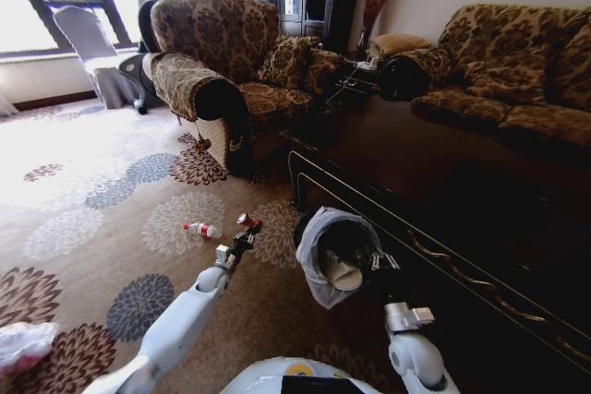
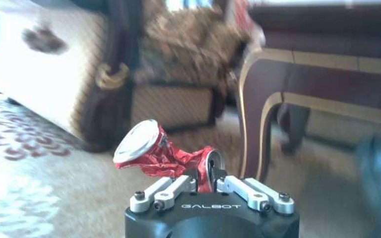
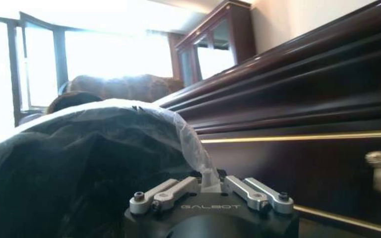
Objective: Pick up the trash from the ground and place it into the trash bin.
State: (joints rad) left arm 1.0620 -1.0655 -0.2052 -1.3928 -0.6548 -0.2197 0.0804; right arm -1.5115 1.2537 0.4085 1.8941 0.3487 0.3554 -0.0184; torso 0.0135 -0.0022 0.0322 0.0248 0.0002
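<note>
The left gripper (image 2: 206, 179) is clenched on a crushed red can (image 2: 158, 157), and it grips just one end of it, so most of the can sticks out past the fingers. In the head view the left gripper (image 1: 242, 239) holds the can up above the carpet (image 1: 83, 228), a little way from the trash bin (image 1: 319, 288), which the right gripper holds up off the carpet right next to the front edge of the dark wooden table (image 1: 434, 191). The can is not over the bin yet. The right gripper (image 1: 379, 261) is at the bin's rim, and its fingers (image 3: 170, 191) are closed on the pale plastic bag liner (image 3: 190, 144). A white cup (image 1: 343, 272) is already inside the bin. A clear bottle with a red label (image 1: 202, 229) lies on the carpet just beside the left arm, and a pink-white bag (image 1: 23, 343) lies near the bottom left corner of the carpet. The can could slip and fall, because the hold is small and on one end. If it lets go too soon, the can lands on the carpet, not in the bin. The arm could also bump the bottle and roll it away. If the right gripper pulls hard on the liner, the bin could tip over
</note>
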